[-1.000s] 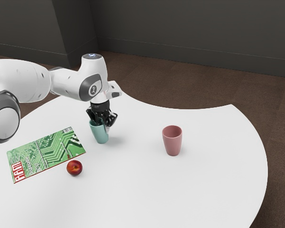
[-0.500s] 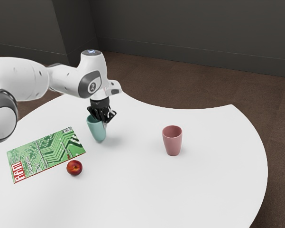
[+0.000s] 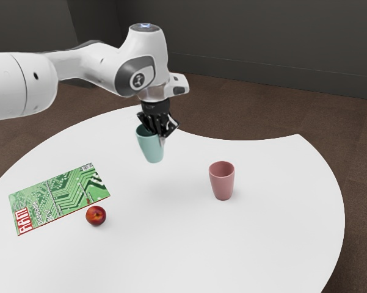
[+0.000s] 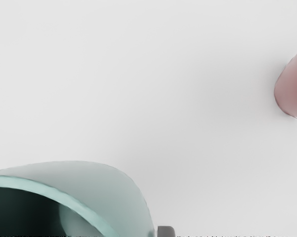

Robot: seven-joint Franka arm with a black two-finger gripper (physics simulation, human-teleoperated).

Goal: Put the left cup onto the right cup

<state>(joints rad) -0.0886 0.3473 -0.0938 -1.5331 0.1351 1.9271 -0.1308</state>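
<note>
The teal cup (image 3: 151,147) hangs in the air above the white table (image 3: 232,244), a little tilted, with my gripper (image 3: 159,131) shut on its rim. In the wrist view the teal cup (image 4: 84,197) sits right under my hand, its rim and dark inside showing. The pink cup (image 3: 221,179) stands upright on the table, toward the exterior view's right of the held cup and lower. An edge of the pink cup (image 4: 292,89) also shows in the wrist view, well away from the held cup.
A green magazine (image 3: 58,196) lies flat near the table's edge at the exterior view's left, with a red apple (image 3: 96,215) beside its corner. Dark floor surrounds the round table.
My gripper has lifted the teal cup off the table and carried it up and toward the exterior view's right, nearer the pink cup. The pink cup, apple and magazine have not moved.
</note>
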